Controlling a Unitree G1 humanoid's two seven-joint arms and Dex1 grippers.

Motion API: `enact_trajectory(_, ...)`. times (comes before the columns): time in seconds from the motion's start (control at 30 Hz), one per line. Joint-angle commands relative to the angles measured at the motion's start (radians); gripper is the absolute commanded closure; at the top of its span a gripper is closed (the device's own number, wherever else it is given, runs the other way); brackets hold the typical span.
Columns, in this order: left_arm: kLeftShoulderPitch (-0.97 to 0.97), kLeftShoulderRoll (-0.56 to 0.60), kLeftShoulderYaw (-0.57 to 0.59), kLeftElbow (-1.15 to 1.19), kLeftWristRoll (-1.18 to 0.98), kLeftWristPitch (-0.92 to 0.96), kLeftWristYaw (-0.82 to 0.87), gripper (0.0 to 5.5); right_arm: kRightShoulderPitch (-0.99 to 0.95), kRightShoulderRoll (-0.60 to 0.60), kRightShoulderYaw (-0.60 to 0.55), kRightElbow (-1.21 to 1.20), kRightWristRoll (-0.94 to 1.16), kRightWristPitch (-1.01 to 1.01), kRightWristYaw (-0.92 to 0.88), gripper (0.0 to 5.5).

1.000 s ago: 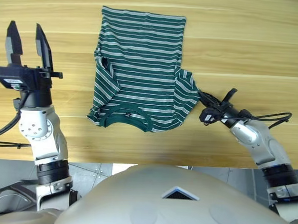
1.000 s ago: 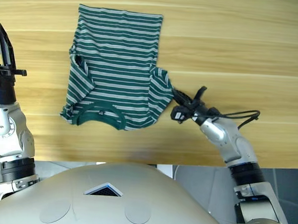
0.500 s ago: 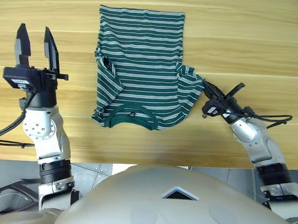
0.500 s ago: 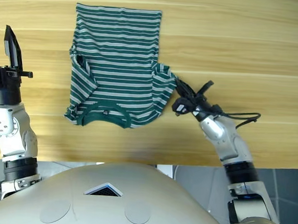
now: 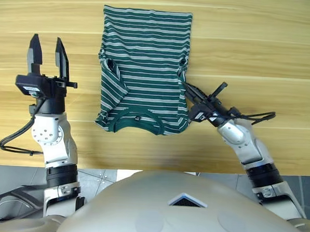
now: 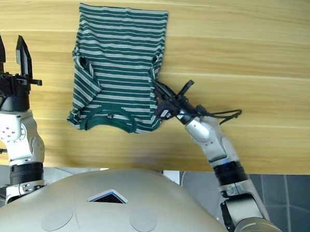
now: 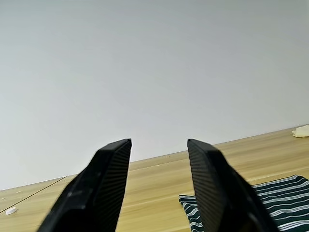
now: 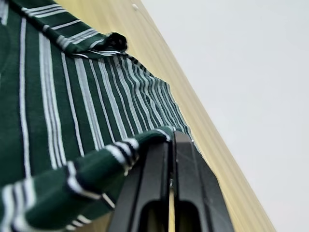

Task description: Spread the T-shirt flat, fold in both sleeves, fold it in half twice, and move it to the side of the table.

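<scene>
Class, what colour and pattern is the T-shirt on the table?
Dark green with thin white stripes; the T-shirt shows best in the left eye view.

The light wooden surface (image 5: 262,49) offers wide passage right of the green striped cotton T-shirt (image 5: 145,53) and a narrower lane on its left, bounded by the upright, spread left tool (image 5: 46,41). The right tool (image 5: 185,88), clamped on the shirt's right edge, bars the near right approach.
</scene>
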Motion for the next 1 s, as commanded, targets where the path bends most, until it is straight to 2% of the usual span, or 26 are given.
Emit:
enact_trajectory(0.03, -0.018, -0.006, -0.014, 0.009, 0.000, 0.000, -0.008, 3.32, -0.038, 0.028, 0.027, 0.024, -0.013, -0.003, 0.010, 5.48)
enact_trajectory(0.2, -0.024, -0.009, -0.022, 0.006, 0.002, 0.005, -0.008, 3.32, -0.061, 0.042, 0.047, 0.071, -0.024, 0.001, 0.012, 5.48)
enact_trajectory(0.33, -0.020, -0.006, -0.028, 0.000, 0.005, 0.009, -0.007, 3.32, -0.066, 0.042, 0.069, 0.098, -0.013, 0.003, 0.053, 4.87)
enact_trajectory(0.73, -0.008, 0.002, -0.032, -0.028, 0.018, 0.029, -0.005, 3.32, -0.062, 0.027, 0.024, 0.134, -0.055, 0.063, 0.025, 2.98)
enact_trajectory(1.0, -0.015, 0.058, 0.000, -0.040, 0.073, 0.089, 0.005, 3.32, 0.008, -0.146, -0.001, 0.184, -0.087, 0.098, 0.093, 2.98)
